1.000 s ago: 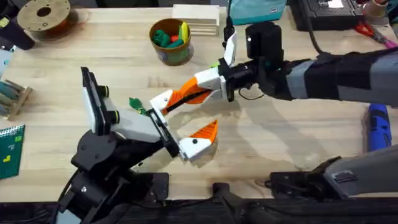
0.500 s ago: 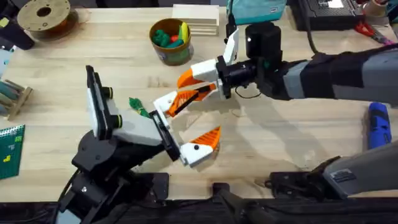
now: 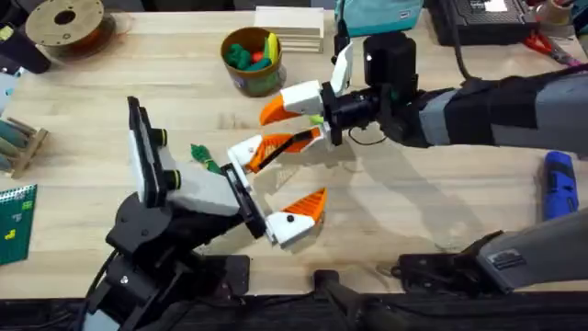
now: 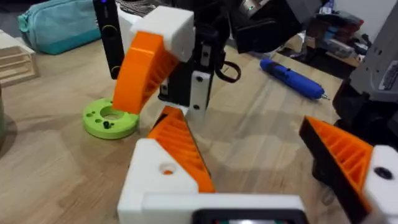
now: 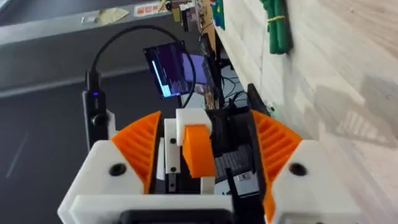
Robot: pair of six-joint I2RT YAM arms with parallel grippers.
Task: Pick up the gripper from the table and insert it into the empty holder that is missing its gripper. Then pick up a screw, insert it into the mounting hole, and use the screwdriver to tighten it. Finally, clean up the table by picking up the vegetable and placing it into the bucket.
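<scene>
Right gripper (image 3: pixel 296 118) open, its lower finger touching left gripper's (image 3: pixel 276 184) upper finger. Left gripper open. Vegetable (image 3: pixel 204 156) beside left gripper, on surface (image 3: pixel 395 211).

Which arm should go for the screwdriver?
Right, probably. The right gripper is open and empty, and the screwdriver lies by its base; the left gripper carries the holder.

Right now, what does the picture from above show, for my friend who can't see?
Two robot arms meet mid-table: the right tool has its orange fingers spread around an orange finger of the left tool. A small green vegetable lies nearby, and a bucket holds toys.
</scene>
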